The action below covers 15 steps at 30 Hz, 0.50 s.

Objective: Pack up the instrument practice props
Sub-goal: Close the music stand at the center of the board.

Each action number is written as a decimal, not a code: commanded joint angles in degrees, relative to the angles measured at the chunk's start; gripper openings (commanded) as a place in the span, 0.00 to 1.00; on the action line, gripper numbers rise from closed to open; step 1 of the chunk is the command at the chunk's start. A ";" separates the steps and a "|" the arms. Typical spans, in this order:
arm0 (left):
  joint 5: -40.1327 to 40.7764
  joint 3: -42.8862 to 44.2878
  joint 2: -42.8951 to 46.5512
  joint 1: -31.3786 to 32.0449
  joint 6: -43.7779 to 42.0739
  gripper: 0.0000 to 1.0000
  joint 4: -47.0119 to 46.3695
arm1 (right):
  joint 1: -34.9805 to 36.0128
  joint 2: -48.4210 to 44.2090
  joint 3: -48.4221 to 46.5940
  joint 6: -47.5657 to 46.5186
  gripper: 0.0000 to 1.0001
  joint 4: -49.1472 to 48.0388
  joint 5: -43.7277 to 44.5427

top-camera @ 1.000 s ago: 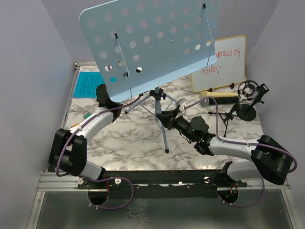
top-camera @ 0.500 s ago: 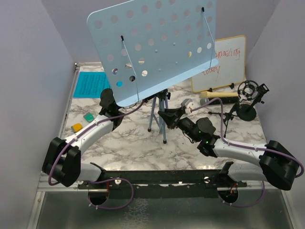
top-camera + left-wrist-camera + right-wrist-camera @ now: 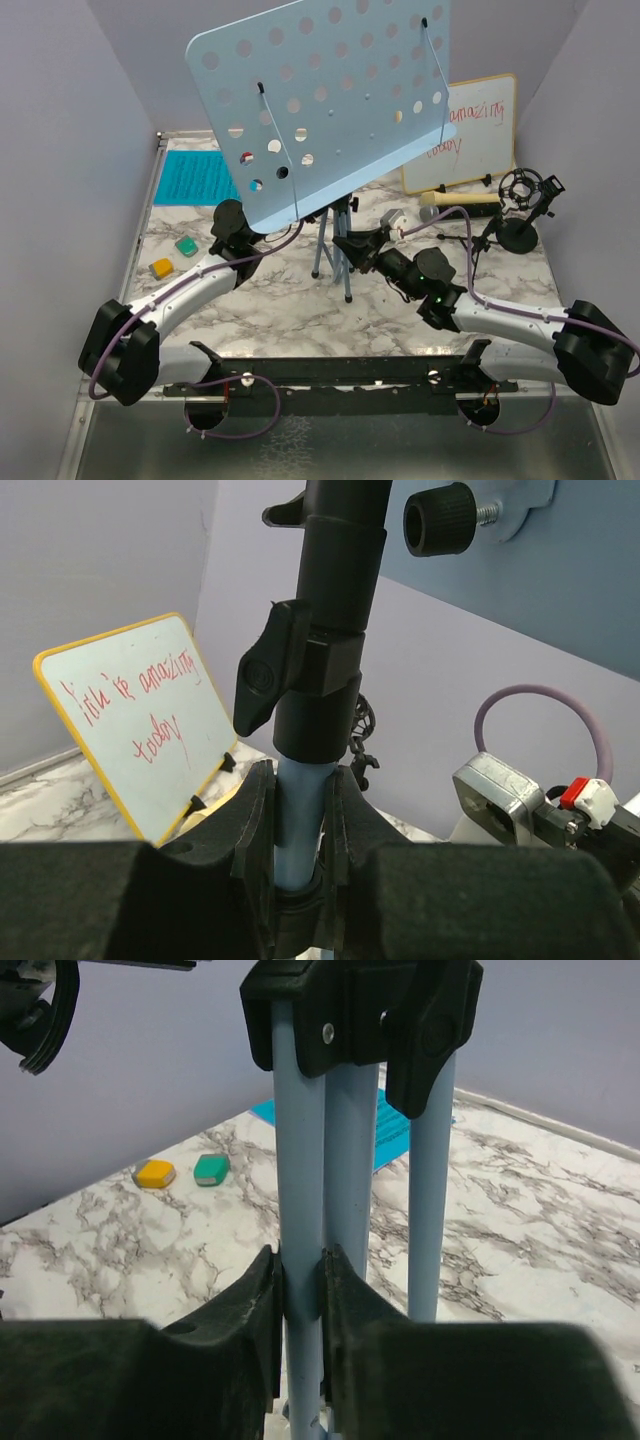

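The light-blue perforated music rack point(image 3: 320, 100) stands tilted over the middle of the table, its tripod legs point(image 3: 333, 268) drawn close together. My left gripper point(image 3: 300, 815) is shut on the rack's blue pole just under the black collar point(image 3: 320, 670); in the top view its fingers are hidden beneath the rack. My right gripper point(image 3: 302, 1290) is shut on one blue leg point(image 3: 300, 1160), seen from above at the gripper point(image 3: 352, 244). The cyan sheet point(image 3: 195, 178) lies at the back left. The cream handheld microphone point(image 3: 455, 198) and black studio microphone point(image 3: 522, 188) are at the right.
A wood-framed whiteboard point(image 3: 465, 130) with red writing leans on the back wall at the right. A green block point(image 3: 186, 245) and an orange block point(image 3: 161, 268) lie at the left. A black round base point(image 3: 518, 235) sits near the right wall.
The rack's spread legs have folded in toward the pole. The rack and my left arm have shifted slightly toward me. Both grippers keep their hold.
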<state>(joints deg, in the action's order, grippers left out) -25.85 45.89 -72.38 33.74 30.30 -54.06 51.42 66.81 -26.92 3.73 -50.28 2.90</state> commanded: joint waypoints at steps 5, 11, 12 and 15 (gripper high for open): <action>7.86 -1.74 2.47 2.09 1.86 0.00 8.40 | -0.44 -1.46 -1.26 -2.27 0.47 -2.82 3.18; 12.67 -0.19 4.14 2.04 -2.91 0.00 14.93 | -0.44 3.33 -4.15 -3.29 0.59 -1.78 0.98; 13.52 0.19 4.50 2.04 -3.93 0.00 16.28 | -0.44 4.35 -4.67 -3.29 0.60 -2.17 1.08; 15.16 0.90 5.45 1.90 -6.38 0.00 19.37 | -0.36 7.45 -6.19 -3.29 0.62 -4.16 1.03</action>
<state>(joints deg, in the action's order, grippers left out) -15.84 45.82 -68.42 35.31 24.43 -45.78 51.24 70.87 -30.24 1.39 -51.64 4.05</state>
